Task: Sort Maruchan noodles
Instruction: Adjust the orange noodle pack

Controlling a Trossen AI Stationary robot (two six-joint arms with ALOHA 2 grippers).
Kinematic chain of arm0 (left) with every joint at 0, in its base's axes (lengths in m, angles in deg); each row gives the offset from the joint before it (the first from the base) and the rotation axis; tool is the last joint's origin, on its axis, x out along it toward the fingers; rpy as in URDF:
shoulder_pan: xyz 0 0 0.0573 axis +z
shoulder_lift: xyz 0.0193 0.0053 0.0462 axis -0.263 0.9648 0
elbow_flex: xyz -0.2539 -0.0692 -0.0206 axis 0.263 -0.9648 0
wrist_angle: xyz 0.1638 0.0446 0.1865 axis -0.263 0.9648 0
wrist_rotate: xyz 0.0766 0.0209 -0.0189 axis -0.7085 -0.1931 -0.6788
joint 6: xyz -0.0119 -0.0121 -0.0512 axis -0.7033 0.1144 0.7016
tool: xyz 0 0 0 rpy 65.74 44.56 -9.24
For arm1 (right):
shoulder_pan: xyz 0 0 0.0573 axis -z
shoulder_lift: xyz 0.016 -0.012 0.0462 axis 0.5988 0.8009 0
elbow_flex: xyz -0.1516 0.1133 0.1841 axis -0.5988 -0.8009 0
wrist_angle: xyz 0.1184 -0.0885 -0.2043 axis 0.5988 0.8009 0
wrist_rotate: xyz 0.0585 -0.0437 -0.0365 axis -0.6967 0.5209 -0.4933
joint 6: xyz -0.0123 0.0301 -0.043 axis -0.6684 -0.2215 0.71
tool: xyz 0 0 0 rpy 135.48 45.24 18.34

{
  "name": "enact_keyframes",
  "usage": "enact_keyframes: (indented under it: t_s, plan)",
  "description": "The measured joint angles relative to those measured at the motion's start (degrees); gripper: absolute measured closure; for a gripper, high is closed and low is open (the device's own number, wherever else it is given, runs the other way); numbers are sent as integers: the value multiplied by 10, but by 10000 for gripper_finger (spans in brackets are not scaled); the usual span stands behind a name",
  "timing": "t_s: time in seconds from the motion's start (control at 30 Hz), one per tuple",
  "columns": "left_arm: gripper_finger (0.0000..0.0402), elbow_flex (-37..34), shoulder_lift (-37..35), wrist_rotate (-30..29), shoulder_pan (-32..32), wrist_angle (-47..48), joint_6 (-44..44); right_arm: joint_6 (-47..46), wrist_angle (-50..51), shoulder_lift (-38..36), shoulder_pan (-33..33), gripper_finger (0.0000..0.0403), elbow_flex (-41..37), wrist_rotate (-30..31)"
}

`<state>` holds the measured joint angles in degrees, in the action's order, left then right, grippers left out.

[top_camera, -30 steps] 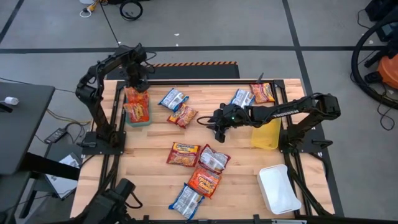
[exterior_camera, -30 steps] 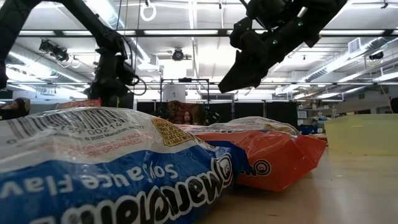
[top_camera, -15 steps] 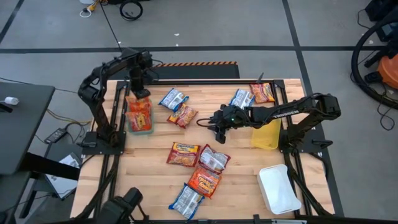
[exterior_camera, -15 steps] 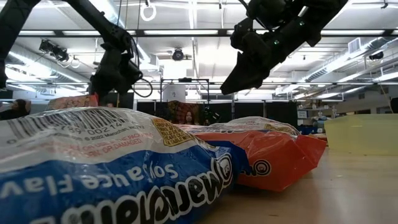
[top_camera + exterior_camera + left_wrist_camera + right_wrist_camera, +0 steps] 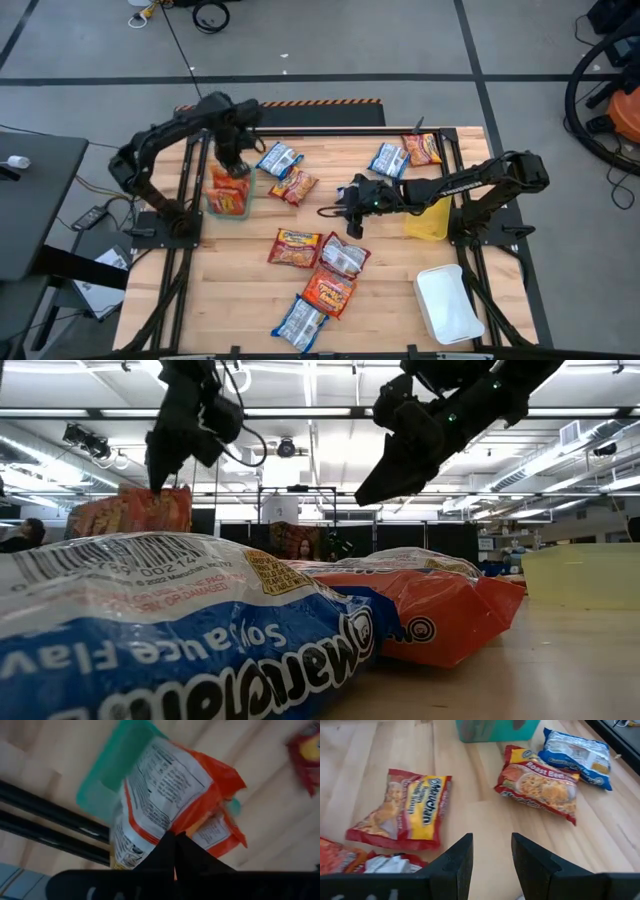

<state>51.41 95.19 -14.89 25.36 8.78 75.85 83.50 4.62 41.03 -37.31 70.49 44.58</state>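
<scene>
Light: bright, even overhead | Blur: left wrist view (soft)

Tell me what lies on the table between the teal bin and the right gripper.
In the high view, an orange Maruchan packet lies between the teal bin and the right gripper; a blue-and-white packet sits just beyond it.

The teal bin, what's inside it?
Orange noodle packets stand in the teal bin. The left gripper has its jaws shut on the top one. The bin's floor is partly covered by the packets, so anything under them is hidden.
</scene>
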Motion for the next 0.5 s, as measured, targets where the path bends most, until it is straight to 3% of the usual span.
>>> enact_keyframes:
  t_s: [0.27, 0.5]
  plan:
    - [400, -112, -50, 2, -100, -4, 42, -26, 4, 0, -46, 262, 0, 36]
    - [385, -119, -54, -8, -109, -24, 28, -26, 17, 0, -55, 262, 0, 47]
